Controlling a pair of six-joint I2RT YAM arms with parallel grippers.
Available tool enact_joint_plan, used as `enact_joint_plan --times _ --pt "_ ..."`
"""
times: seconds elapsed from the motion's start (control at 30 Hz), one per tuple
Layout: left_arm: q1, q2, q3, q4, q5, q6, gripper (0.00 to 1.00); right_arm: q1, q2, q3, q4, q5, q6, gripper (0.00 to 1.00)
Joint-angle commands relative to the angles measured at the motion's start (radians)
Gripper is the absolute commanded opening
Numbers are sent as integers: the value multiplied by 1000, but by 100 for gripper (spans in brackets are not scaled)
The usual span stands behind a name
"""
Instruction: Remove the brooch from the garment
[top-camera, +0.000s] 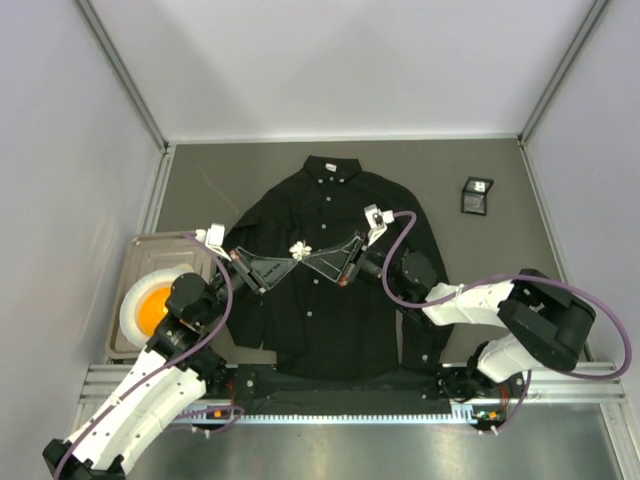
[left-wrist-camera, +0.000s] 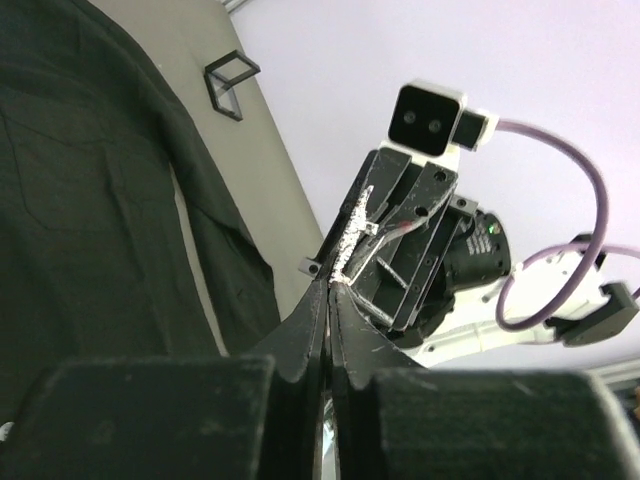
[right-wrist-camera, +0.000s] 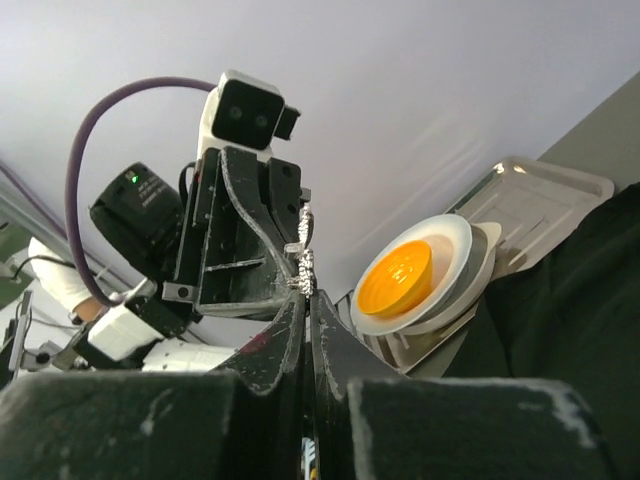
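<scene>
The black garment (top-camera: 330, 310) lies flat on the table, collar at the far side. The small white brooch (top-camera: 300, 247) is over its chest, pinched between the tips of both grippers, which meet there. My left gripper (top-camera: 289, 256) comes in from the left and is shut on the brooch's one end. My right gripper (top-camera: 313, 254) comes in from the right and is shut on the other end. In the left wrist view the brooch (left-wrist-camera: 352, 235) shows edge-on above my shut fingertips (left-wrist-camera: 322, 292), with the garment (left-wrist-camera: 80, 200) at the left. In the right wrist view it (right-wrist-camera: 303, 262) sits just above my shut fingertips (right-wrist-camera: 296, 305).
A small black box (top-camera: 477, 195) lies at the far right, also in the left wrist view (left-wrist-camera: 231, 83). A metal tray (top-camera: 140, 250) at the left holds a white plate and an orange bowl (top-camera: 152, 308), also in the right wrist view (right-wrist-camera: 395, 278).
</scene>
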Motion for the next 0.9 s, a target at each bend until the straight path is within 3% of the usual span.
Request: enact_joint_plan --times 0.0,0.1,0.13,0.23,0.27,0.3,0.43,0.6,0.87 --pt "-2 -7 116 -146 55 139 12 -69 -87 5 -7 -111 -49 0" --pt "-2 -7 171 -202 77 202 34 -115 -130 9 -99 -245 -56 0" --pt "-4 -4 185 -243 81 217 48 -125 -137 11 -115 -273 -57 0" --pt "-2 19 239 -305 126 280 62 -165 -169 43 -230 -399 -65 0" --pt "-4 39 263 -320 152 303 73 -172 -173 54 -285 -434 -71 0" --pt "-2 49 273 -326 164 306 75 -178 -173 67 -308 -515 -74 0" --pt "-2 137 302 -313 274 332 74 -180 -179 110 -380 -628 -83 0" --pt "-2 205 317 -276 345 338 55 -182 -194 115 -438 -653 -94 0" --pt "-2 212 303 -248 382 325 42 -180 -188 100 -425 -657 -82 0"
